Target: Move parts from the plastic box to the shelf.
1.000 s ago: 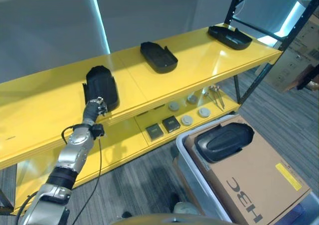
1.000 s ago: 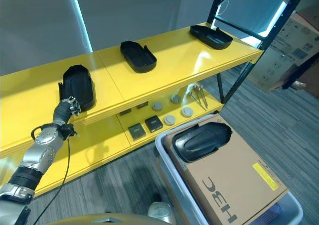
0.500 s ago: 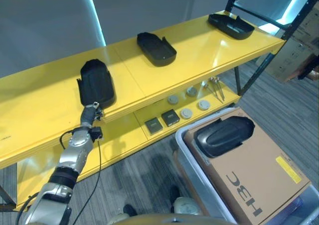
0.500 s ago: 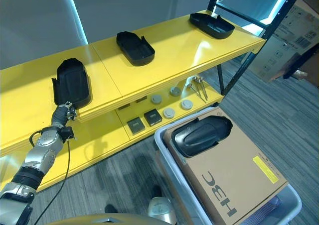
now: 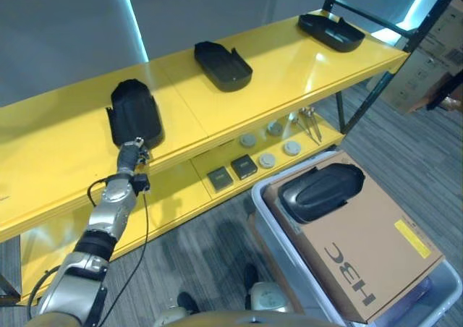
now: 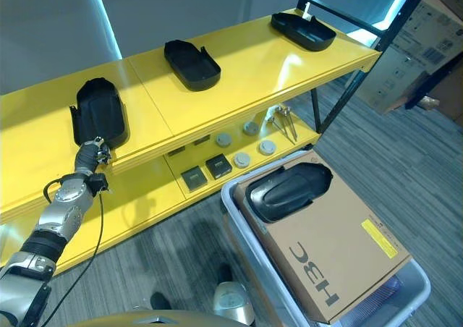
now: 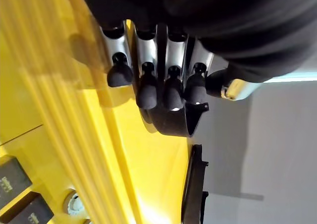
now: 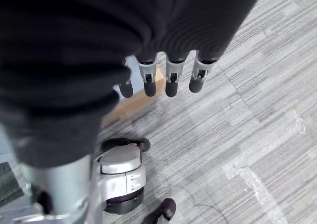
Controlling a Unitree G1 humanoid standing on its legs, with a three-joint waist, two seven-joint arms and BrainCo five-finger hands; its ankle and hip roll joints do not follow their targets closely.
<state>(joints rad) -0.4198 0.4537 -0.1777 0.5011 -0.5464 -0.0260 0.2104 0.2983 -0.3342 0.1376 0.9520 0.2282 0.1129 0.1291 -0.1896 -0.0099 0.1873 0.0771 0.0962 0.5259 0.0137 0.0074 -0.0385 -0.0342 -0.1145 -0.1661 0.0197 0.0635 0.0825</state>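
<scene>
A black moulded part is seen lying on a cardboard carton inside the plastic box; it is judged light, rigid and smooth, best taken by its rim. The right robot hand hangs empty, fingers relaxed. The left robot hand, fingers closed, is held at the near edge of the part on the yellow shelf; two more parts are set further along.
</scene>
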